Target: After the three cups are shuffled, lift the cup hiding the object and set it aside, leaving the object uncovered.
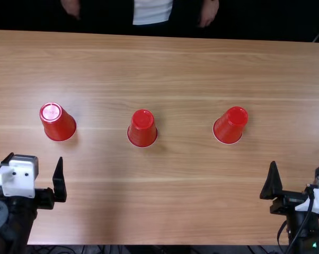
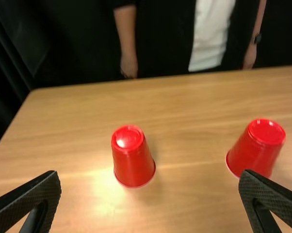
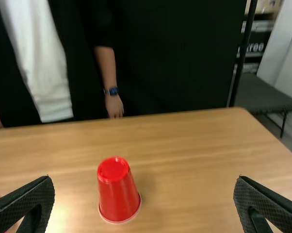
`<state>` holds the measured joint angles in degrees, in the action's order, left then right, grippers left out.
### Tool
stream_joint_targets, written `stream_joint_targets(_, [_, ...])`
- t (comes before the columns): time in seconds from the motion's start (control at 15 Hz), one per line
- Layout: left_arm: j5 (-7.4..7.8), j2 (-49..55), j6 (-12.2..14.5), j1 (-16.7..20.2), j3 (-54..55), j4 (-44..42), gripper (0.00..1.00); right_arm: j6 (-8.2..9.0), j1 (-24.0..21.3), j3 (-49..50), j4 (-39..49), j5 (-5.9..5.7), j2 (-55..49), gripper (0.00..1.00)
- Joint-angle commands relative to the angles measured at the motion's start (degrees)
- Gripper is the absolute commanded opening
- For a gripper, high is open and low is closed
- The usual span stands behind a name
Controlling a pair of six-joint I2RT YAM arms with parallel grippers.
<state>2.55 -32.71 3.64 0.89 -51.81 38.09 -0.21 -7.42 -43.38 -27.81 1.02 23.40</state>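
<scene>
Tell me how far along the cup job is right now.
Done: nothing visible yet. The left cup, middle cup and right cup all stand upside down in a row on the table, with no object showing. In hand: nothing. The left gripper and right gripper are open at the near edge, apart from the cups. Left: choosing the cup, lifting it and setting it aside.

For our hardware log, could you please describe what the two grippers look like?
Both the left gripper and right gripper have two flat, black, pointed fingers with a fine textured surface. Each wrist carries a white housing; a black cable runs down the right arm.
</scene>
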Motion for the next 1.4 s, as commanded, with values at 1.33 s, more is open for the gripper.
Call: stream_joint_targets(1.33, [-2.86,-35.93,0.16,1.31,-30.01,33.63,1.0,-0.95,11.46,-30.45,-35.0,0.57,41.47,1.0])
